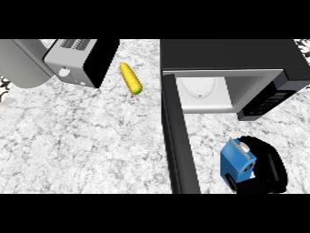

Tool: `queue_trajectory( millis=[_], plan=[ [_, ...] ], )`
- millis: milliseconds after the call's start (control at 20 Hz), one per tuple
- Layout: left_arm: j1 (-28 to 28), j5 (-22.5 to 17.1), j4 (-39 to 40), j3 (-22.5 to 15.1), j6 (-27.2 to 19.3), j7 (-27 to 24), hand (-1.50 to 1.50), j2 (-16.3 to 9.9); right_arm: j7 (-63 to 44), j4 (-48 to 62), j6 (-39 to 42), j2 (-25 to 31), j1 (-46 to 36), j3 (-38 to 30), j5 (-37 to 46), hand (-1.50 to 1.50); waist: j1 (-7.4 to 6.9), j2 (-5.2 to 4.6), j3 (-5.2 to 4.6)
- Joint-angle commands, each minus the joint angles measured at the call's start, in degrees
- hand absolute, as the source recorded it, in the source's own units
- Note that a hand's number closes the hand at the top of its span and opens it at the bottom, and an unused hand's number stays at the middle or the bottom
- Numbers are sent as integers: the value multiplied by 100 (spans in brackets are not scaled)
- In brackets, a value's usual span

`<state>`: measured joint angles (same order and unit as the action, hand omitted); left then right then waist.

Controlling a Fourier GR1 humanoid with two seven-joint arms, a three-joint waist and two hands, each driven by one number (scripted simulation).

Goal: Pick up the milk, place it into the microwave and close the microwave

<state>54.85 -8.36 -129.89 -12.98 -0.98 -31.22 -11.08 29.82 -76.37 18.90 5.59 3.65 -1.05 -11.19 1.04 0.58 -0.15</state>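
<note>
The blue rectangular milk carton (238, 160), with a pale top, sits tilted in the black right hand (268, 168), whose fingers curl around it, just in front of the open black microwave (234, 61) with its door (179, 136) swung outward.

You have a pale grey marbled tabletop (83, 136) filling most of the head view. On it at upper right sits the black microwave (231, 57), its door (179, 136) swung wide open and reaching toward the near edge, white cavity exposed. At upper left stands a silver and black toaster (77, 61), just beside a large grey rounded object (16, 61) you cannot identify. A yellow corn cob (131, 78) lies between toaster and microwave, touching neither.
</note>
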Motion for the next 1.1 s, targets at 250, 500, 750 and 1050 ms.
queue_trajectory(
  millis=[250, 500, 750, 1050],
  plan=[
    [-240, -282, 630, 349, 273, -315, -150, 33, -1425, -1929, -1353, -547, 110, 801, 221, 150, -147, -42, 10],
    [-401, -505, 457, 767, 295, 32, -150, -95, -1498, -1614, -2327, -556, -647, 1008, 440, 150, -164, -60, 14],
    [-123, -539, 623, 898, 636, -410, -150, -110, -1643, -916, -2912, -558, -1280, 661, 1177, 150, -205, -58, 13],
    [-293, -844, 559, 1195, 735, -18, -150, -198, -1304, 1023, -3092, -538, -2496, -22, 1013, 150, -240, -86, 19]
  ],
)
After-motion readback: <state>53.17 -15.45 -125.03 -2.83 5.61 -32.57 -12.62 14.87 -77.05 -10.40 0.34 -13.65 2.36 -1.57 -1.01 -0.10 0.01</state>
